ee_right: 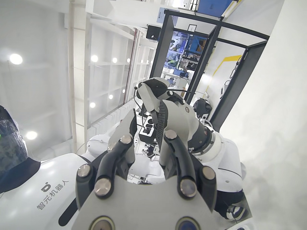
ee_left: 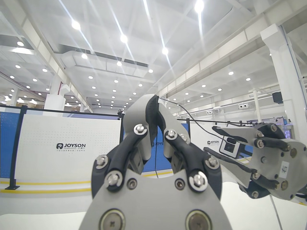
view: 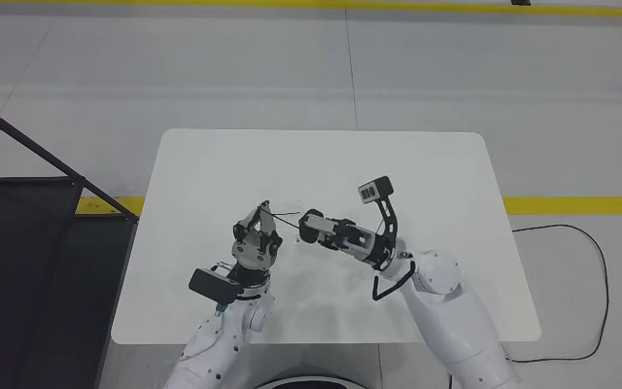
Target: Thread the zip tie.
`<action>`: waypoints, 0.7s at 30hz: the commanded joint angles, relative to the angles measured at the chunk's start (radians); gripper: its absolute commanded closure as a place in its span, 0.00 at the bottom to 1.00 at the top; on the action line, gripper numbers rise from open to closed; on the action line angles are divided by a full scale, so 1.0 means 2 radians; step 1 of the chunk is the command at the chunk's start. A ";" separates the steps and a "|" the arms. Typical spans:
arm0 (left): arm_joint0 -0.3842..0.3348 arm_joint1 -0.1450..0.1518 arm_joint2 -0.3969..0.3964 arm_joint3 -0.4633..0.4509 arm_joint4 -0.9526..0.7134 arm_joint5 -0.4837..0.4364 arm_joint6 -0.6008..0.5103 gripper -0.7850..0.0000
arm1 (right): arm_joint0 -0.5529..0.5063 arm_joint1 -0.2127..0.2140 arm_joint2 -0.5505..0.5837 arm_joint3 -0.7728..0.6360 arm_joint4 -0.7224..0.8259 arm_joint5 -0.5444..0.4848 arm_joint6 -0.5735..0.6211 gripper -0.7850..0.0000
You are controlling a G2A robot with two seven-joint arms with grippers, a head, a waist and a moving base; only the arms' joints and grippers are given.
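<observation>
In the left gripper (ee_left: 155, 102), a thin black zip tie (ee_left: 191, 120).

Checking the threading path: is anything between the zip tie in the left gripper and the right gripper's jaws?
Nothing visible does. The zip tie runs free through the air from the shut left gripper towards the open right gripper, and no other object lies between them.

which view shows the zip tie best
Left wrist view: the zip tie runs clearly from the shut left gripper toward the right gripper. Top view shows a faint line between them; right wrist view, a thin strand.
</observation>
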 commanded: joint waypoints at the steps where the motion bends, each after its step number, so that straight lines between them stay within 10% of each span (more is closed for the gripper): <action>1: 0.000 0.000 0.000 0.001 0.001 0.000 -0.001 1.00 | -0.001 0.000 0.000 -0.001 -0.001 -0.003 0.000 0.72; 21: -0.007 -0.007 0.010 0.017 0.013 0.007 -0.002 1.00 | -0.023 0.001 -0.005 -0.021 -0.030 -0.055 -0.026 0.78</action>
